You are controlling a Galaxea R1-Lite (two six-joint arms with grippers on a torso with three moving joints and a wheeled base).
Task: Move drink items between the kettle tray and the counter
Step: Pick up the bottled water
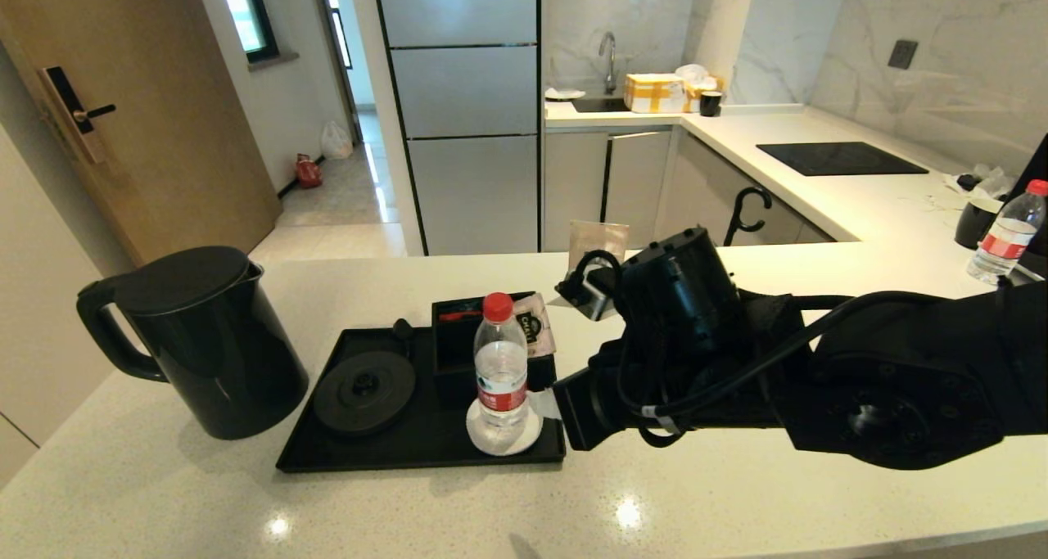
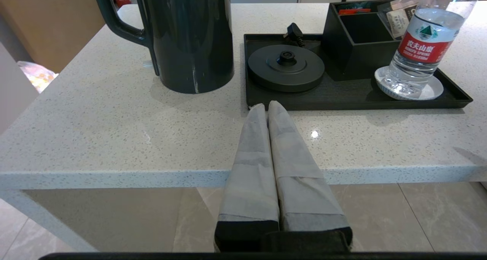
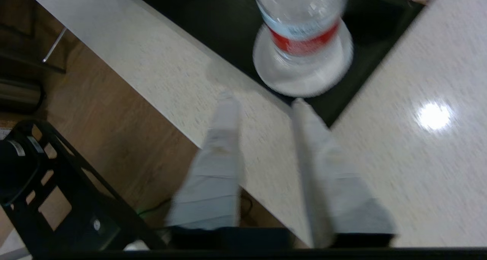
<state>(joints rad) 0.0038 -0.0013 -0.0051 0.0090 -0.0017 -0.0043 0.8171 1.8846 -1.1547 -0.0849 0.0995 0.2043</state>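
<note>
Right gripper [image 3: 262, 100]: fingers parted, empty, poised just beside the water bottle [image 1: 501, 371] at the tray's right edge, not touching it. Left gripper [image 2: 266, 107]: fingers pressed together, holding nothing, parked off the counter's front edge with its tips near the tray's front rim.

Kettle tray [image 1: 360, 459]: lies on the counter [image 1: 737, 493] toward its front. The bottle stands upright on the white coaster [image 1: 483, 443] in the tray's front right corner. The round kettle base [image 1: 365, 393] occupies the tray's left half and is bare. The compartment box [image 1: 455, 330] sits at the back edge; one cell holds a red item and a pale sachet [image 1: 532, 323] leans at its right side; the nearer cell appears empty.

Kettle [image 1: 209, 338]: stands upright on the counter, just off the tray's left edge, handle turned away from the tray.

Handling, as judged: the bottle is light, thin-walled and smooth; it will likely dent under firm pressure and tip readily. Best hold is across the labelled mid-body. The kettle looks rigid and heavier; its loop handle is the evident hold.
</note>
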